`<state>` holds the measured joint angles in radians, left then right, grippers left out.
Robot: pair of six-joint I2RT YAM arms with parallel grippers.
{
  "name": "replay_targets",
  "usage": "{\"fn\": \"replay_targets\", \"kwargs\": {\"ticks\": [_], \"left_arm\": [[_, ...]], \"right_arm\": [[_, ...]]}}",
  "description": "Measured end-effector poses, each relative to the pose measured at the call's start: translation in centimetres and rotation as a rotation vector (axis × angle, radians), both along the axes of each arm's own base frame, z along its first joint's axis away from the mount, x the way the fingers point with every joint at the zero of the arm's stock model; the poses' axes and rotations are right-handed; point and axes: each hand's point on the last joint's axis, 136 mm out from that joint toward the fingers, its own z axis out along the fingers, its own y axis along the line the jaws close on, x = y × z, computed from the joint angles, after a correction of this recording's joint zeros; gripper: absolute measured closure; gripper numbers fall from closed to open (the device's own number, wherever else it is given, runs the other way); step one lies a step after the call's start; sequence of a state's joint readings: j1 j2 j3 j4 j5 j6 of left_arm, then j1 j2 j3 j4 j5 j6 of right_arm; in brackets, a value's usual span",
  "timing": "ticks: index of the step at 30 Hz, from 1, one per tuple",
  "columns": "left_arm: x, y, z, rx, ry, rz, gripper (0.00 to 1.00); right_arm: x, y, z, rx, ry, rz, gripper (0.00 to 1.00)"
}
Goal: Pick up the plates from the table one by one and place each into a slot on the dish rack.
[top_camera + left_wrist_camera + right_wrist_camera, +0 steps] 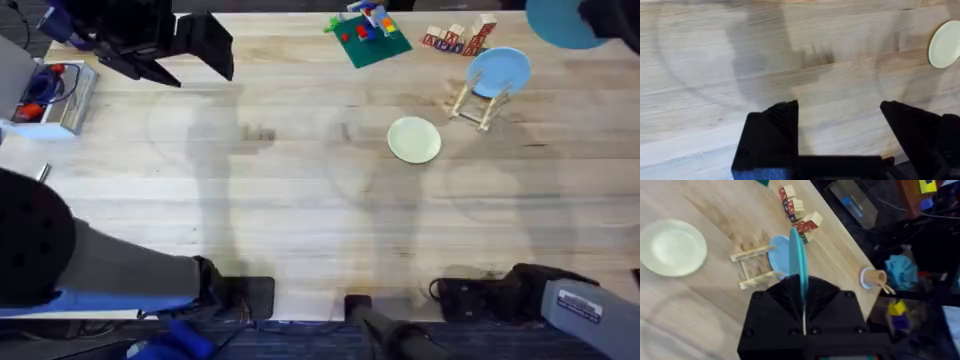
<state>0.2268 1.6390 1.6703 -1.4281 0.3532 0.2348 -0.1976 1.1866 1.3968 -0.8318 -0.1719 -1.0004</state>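
Note:
My right gripper (802, 287) is shut on the teal plate (796, 255), which stands edge-on between its fingers, high up, off to the far right of the dish rack (752, 267). From overhead the teal plate (565, 25) hangs at the table's far right corner, beyond the rack (478, 100). The pale yellow-green plate (414, 139) lies flat on the table (300, 200) just left of the rack, and it also appears in the wrist views (672, 247) (945, 45). Raised over the far left of the table, my left gripper (185, 62) (840, 107) is open with nothing between its fingers.
A sky-blue plate (499, 72) stands in the rack. Lettered wooden blocks (458, 38) and a green baseplate with toy bricks (368, 35) sit along the far edge. A grey device (50, 95) lies at the left edge.

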Motion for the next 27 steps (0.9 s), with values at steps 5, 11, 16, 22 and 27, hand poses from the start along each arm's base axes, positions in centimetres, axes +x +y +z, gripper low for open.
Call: {"fn": "replay_targets", "kwargs": {"ticks": [5,11,16,22,27], "left_arm": [[0.0,0.0,0.0,0.0,0.0,0.0,0.006],[0.0,0.0,0.0,0.0,0.0,0.0,0.006],[0.0,0.0,0.0,0.0,0.0,0.0,0.006],[0.0,0.0,0.0,0.0,0.0,0.0,0.006],[0.0,0.0,0.0,0.0,0.0,0.0,0.006]], "right_arm": [[0.0,-0.6,-0.6,-0.058,0.022,0.036,0.97],[0.7,-0.8,-3.3,-0.073,0.112,0.074,0.97],[1.2,-0.9,-5.2,-0.061,0.178,0.082,0.97],[1.5,-0.9,-7.1,-0.046,0.243,0.088,0.97],[0.6,-0.7,-8.4,-0.027,0.315,0.092,0.97]]}}
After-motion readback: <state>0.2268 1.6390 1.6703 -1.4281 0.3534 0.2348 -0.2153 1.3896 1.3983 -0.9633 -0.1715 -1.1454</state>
